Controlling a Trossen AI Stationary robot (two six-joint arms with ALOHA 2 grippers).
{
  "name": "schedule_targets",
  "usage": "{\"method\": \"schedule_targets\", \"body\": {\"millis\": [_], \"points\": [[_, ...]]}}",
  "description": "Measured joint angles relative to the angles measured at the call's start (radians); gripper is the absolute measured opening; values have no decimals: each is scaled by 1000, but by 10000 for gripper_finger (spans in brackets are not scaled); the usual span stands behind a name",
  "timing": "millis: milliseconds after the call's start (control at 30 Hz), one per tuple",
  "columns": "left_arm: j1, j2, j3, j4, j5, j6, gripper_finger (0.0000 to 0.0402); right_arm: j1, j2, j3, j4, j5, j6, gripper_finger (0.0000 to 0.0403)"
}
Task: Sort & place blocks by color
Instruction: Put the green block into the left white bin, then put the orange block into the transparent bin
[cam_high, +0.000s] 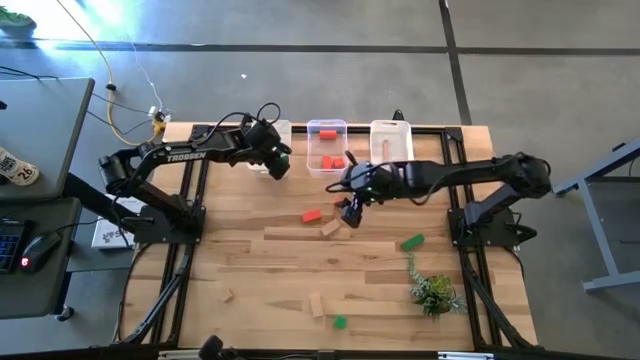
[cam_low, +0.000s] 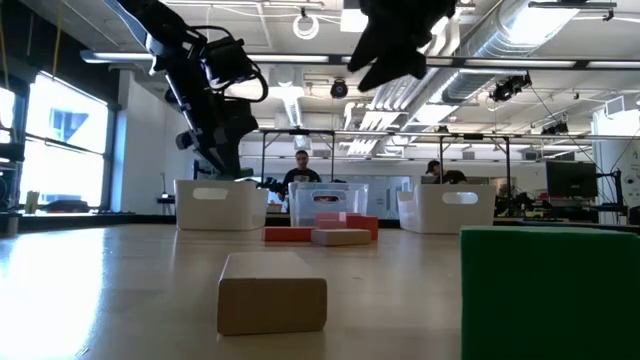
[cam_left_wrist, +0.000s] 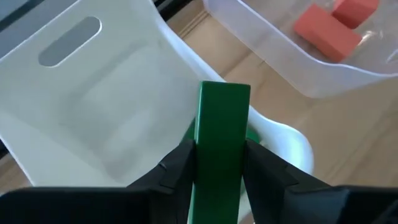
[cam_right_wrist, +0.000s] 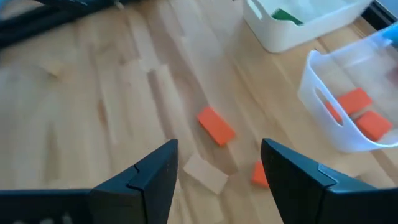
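Note:
My left gripper (cam_high: 280, 160) hangs over the left white bin (cam_high: 268, 140) at the table's far edge, shut on a green bar block (cam_left_wrist: 222, 124). Another green piece (cam_left_wrist: 252, 134) lies in that bin (cam_left_wrist: 93, 112) below it. My right gripper (cam_high: 350, 210) hovers open above the table's middle, holding nothing. Under it lie a red block (cam_right_wrist: 216, 126), a pale wood block (cam_right_wrist: 205, 174) and a second red block (cam_right_wrist: 260, 174). The clear middle bin (cam_high: 327, 127) holds red blocks (cam_high: 328, 161). More blocks lie nearer the front: one green block (cam_high: 412, 241), another green one (cam_high: 340, 322) and a wood one (cam_high: 317, 305). My left gripper pinches the green bar by its two long sides (cam_left_wrist: 202, 146) between its two fingers. The fingers slant downward and lie along the bar, whose free end (cam_left_wrist: 224, 90) sticks out past the fingertips. The bar is lifted clear above the white bin.
A second white bin (cam_high: 391, 127) stands at the far right of the row. A small green plant (cam_high: 433, 292) sits near the front right. A wood block (cam_low: 272, 292) and a green block (cam_low: 550, 290) lie close to the front edge. People sit in the room behind.

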Motion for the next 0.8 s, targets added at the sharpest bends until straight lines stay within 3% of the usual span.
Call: {"method": "schedule_targets", "body": {"millis": [200,567,800], "points": [[1,0,0,-1,-58,-20,128,-34,71,0,-7,26,-33,217],[1,1,0,-1,-59,-31,172,-87,166,0,-6,29,-35,217],[1,1,0,2,55,-43,176,-119,218,0,-10,12,110,217]]}}
